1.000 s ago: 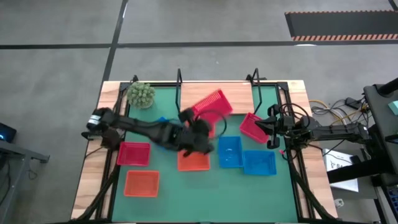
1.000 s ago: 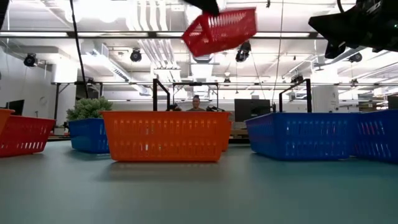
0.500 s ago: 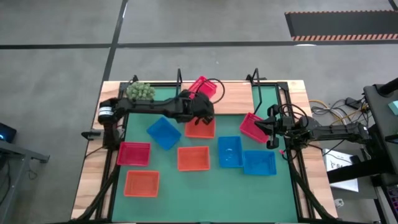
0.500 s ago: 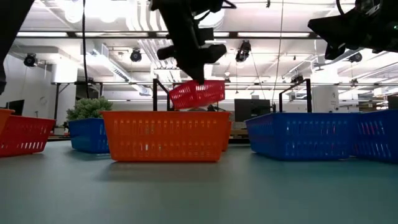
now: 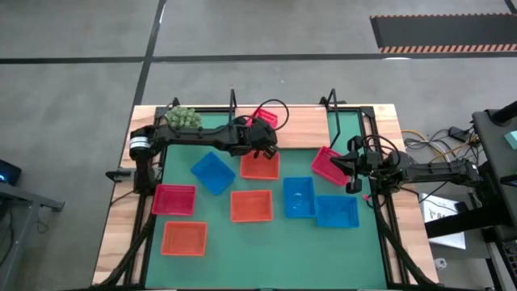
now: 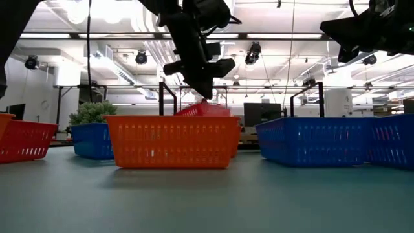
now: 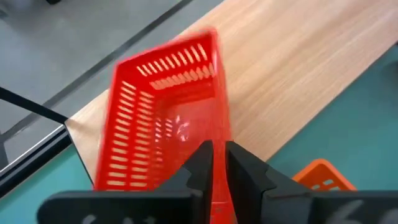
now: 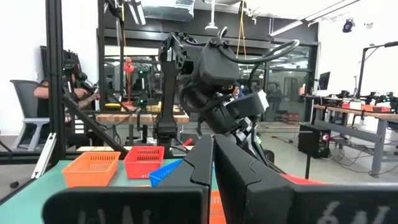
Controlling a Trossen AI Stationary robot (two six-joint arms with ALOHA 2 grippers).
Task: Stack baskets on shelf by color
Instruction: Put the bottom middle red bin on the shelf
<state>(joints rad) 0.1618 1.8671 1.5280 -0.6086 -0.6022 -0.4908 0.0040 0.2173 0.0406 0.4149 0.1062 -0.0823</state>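
Observation:
A red basket (image 5: 266, 117) sits at the left end of the wooden shelf (image 5: 303, 123) on the table's far side. My left gripper (image 7: 218, 157) is shut on it; in the low view the gripper (image 6: 206, 97) comes down on the basket (image 6: 206, 110) from above. My right gripper (image 5: 349, 167) hangs shut at the table's right side, above another red basket (image 5: 326, 164), and touches nothing. On the green mat (image 5: 218, 263) lie three orange baskets (image 5: 251, 204), three blue baskets (image 5: 298, 196) and one more red basket (image 5: 174, 199). My left gripper pinches the red basket's near wall (image 7: 219, 134) at its rim between the two fingers, one inside the basket and one outside. The fingers slant down from the table's left side. The basket stands open side up on the shelf board (image 7: 298, 68).
A small green plant (image 5: 183, 119) stands at the far left corner beside the shelf's black end frame (image 5: 233, 103). To the right of the held basket the shelf board is bare wood. The orange basket (image 5: 260, 166) lies just in front of the shelf.
My left gripper has carried the red basket from high over the middle of the mat toward the table's far edge and down. The basket was tilted in the air and now sits on the shelf's left end. The right arm has kept still.

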